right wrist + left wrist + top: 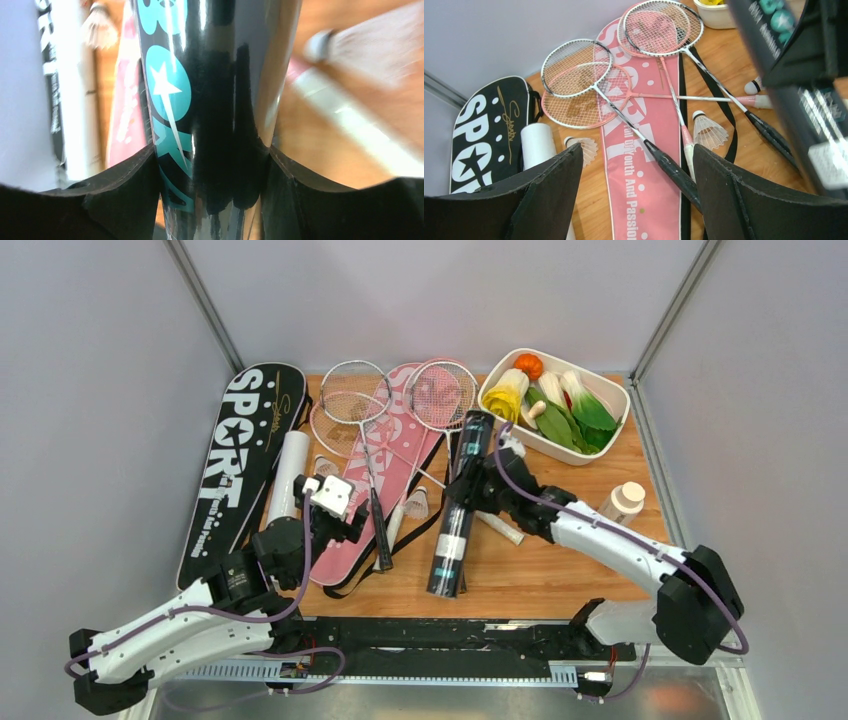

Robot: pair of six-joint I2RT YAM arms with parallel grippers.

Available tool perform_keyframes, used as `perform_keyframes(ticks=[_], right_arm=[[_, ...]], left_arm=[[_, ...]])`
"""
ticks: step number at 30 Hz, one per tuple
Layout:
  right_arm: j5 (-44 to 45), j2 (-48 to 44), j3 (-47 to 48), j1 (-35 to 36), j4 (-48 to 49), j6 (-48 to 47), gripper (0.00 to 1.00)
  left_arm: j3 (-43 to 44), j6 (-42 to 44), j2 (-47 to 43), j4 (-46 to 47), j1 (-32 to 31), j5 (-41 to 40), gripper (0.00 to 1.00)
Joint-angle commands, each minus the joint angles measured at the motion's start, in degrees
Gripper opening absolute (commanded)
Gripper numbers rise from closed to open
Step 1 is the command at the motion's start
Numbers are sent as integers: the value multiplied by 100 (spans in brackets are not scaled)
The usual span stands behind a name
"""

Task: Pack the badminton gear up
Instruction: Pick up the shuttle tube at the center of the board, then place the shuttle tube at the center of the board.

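Note:
Several thin-framed rackets lie across the pink SPORT cover. The black SPORT cover lies at the far left, with a white tube beside it. My right gripper is shut around the middle of the long black tube; the right wrist view shows its fingers pressed on the tube. My left gripper is open and empty over the pink cover, with a black racket handle between its fingers. Shuttlecocks lie loose on the table.
A white bowl of toy vegetables stands at the back right. A small white bottle stands behind my right arm. Another shuttlecock lies by the white tube. Black straps trail from the pink cover.

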Motion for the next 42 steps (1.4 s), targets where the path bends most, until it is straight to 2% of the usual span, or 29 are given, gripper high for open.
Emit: perform_keyframes(ticks=[1, 4, 7, 11, 20, 24, 28, 34, 36, 38, 40, 41, 42], right_arm=[[174, -579, 284, -1108, -763, -1977, 34], [330, -480, 346, -1742, -1298, -3152, 35], [523, -126, 481, -1999, -1607, -3856, 35], [1189, 327, 670, -2044, -1896, -4121, 35], [1835, 984, 808, -2096, -2396, -5047, 38], [1738, 1005, 629, -2159, -2126, -5721, 44], [1379, 1175, 540, -2229, -1875, -5998, 47], [1308, 1254, 478, -2221, -1962, -6110, 63], [1245, 1179, 569, -2213, -2023, -6064, 72], [1280, 1075, 722, -2197, -2166, -5936, 88], [1319, 898, 881, -2141, -2279, -5873, 92], [1270, 799, 961, -2108, -2335, -5867, 94], [1234, 697, 1053, -2055, -2384, -5870, 94]], left_arm=[[-37, 123, -74, 165, 10, -58, 86], [-55, 113, -94, 202, 8, -7, 86], [-83, 136, -91, 249, 6, 35, 85], [-133, 158, -85, 276, 6, 73, 85], [-211, 240, 61, 357, 6, 42, 87], [-214, 276, 151, 366, 8, 1, 87], [-216, 289, 209, 391, 10, -93, 87], [-36, 25, 477, 179, 72, -256, 90], [128, -199, 717, -39, 280, -212, 89], [244, -461, 901, -239, 754, 153, 89], [365, -779, 1041, -493, 1585, 868, 88], [422, -872, 1091, -590, 2207, 1354, 88], [517, -964, 1218, -735, 2486, 1521, 88]])
